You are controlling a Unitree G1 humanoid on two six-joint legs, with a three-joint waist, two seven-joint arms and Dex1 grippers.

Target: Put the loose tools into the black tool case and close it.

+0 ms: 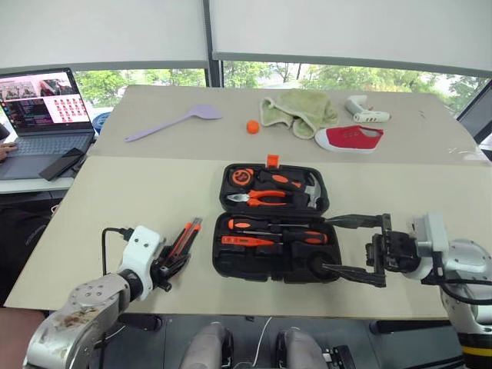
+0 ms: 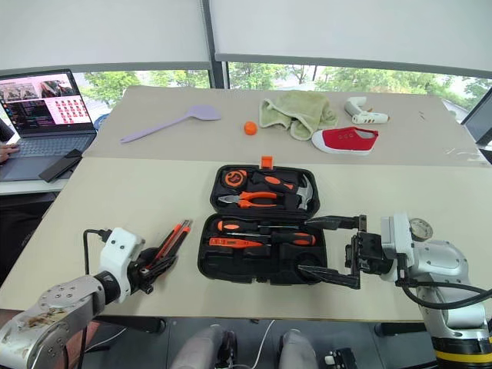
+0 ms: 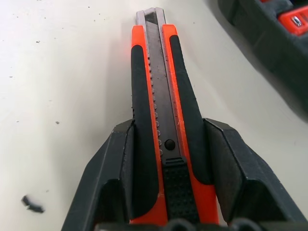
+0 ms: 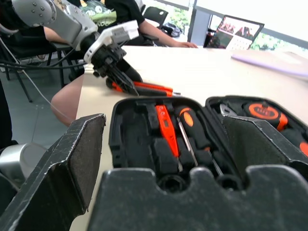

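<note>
The case [image 1: 273, 231] is lying open on the near table [image 1: 138, 192], lid half away from me with its orange latch [image 1: 271, 161] at the far edge. I am seeing most of the job already done: two long screwdrivers [image 1: 280, 234] and what looks like the slim tester are sitting in the near half's slots, and I am reading a round black shape at the near right corner as the tape roll [image 1: 317, 265], though I cannot be sure. The pliers [image 1: 257, 198] and hammer [image 1: 307, 188] are resting in the lid half.

The knife [image 1: 183, 238] is the one loose tool I am finding outside, just left of the case. My left gripper [image 1: 173, 263] is closing around its handle end; in the wrist view both fingers [image 3: 120, 163] are pressing the knife's sides, blade end pointing away. I cannot tell whether it is lifted clear of the table or resting on it.

My right gripper [image 1: 355, 247] is hanging wide open and empty, level, pointing at the case's right edge, one finger along the far side and one along the near side of the near half.

I am judging what is left as: carrying the knife into its free slot, letting go, then folding the lid over and snapping the latch.
</note>
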